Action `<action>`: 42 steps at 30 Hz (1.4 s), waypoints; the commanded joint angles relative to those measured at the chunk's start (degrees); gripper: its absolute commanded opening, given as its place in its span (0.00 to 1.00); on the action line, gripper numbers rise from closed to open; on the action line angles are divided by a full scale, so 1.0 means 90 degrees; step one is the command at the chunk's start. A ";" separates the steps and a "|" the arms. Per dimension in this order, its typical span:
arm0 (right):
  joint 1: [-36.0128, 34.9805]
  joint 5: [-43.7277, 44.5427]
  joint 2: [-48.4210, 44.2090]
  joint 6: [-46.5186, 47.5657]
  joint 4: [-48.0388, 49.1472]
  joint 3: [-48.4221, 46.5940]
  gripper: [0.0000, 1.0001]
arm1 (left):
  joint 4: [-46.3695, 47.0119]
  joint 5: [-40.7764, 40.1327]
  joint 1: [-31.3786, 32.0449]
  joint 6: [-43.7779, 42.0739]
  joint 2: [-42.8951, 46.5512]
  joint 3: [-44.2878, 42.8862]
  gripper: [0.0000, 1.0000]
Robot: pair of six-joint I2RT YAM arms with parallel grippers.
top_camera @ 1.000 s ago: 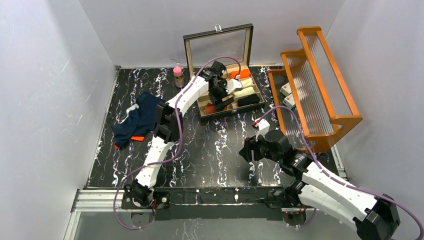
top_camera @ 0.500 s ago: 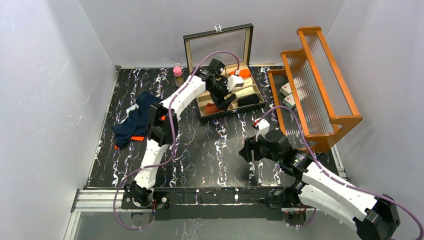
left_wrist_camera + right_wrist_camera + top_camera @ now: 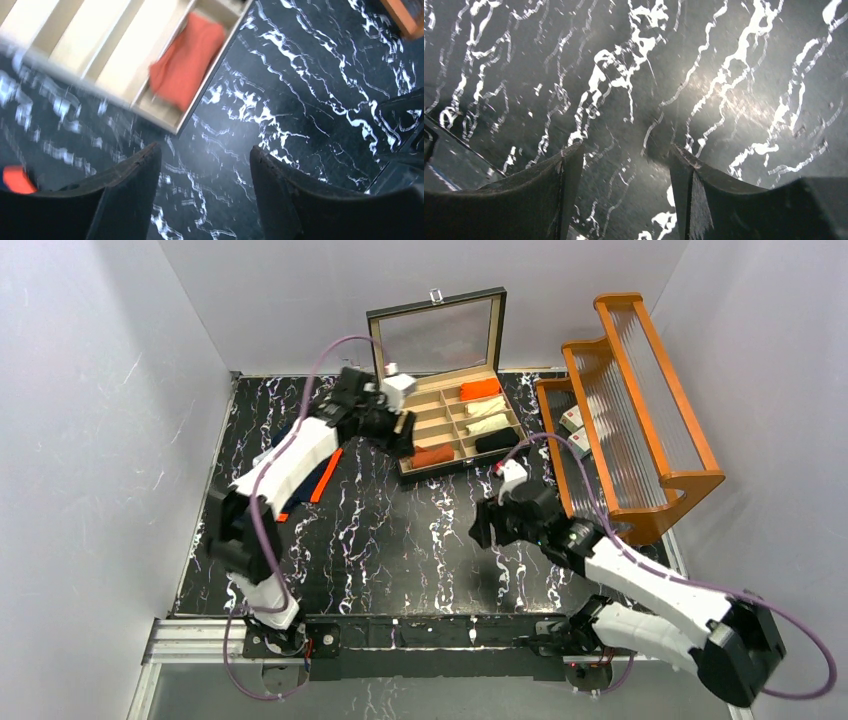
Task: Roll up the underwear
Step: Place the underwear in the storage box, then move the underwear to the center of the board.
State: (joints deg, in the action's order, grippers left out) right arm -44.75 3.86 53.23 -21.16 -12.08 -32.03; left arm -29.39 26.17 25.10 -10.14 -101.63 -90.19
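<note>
Both grippers wide open, empty: left gripper (image 3: 205, 155) beside the far-edge box (image 3: 425, 426), right gripper (image 3: 624, 150) above mid-worktop. Rust-orange underwear (image 3: 187, 60) inside the box; navy underwear (image 3: 322, 476) by left edge.

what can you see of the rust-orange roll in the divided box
The rust-orange roll is soft cloth bundled into a stubby, slightly rumpled oblong; no waistband shows. It lies lengthwise in the nearest left-column compartment of the divided box, resting on the pale floor between its dividers. The compartments behind it in that column look bare. Nothing grips it: the left end effector hangs open over the table beside the box.
</note>
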 commanded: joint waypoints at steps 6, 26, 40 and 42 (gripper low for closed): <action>-0.0362 -0.0055 0.1975 0.0290 -0.0271 -0.2119 0.66 | 0.1511 -0.2727 -0.2072 0.3185 0.3634 0.3280 0.84; -0.0522 -0.1201 0.3411 -0.0352 -0.0430 -0.3238 0.70 | 0.1009 -0.3933 -0.4929 0.4050 0.2036 0.3899 0.93; -0.0525 -0.0886 0.3235 -0.0350 -0.0545 -0.3100 0.69 | 0.0892 -0.3145 -0.4925 0.3451 0.0648 0.3796 0.42; -0.0513 -0.0800 0.3202 -0.0329 -0.0597 -0.3099 0.69 | 0.0925 -0.2527 -0.4861 0.3460 0.0813 0.4009 0.20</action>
State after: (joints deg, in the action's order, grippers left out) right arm -49.52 -5.03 83.99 -24.08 -16.71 -59.35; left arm -20.52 -5.96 -19.33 22.37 -95.94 -56.63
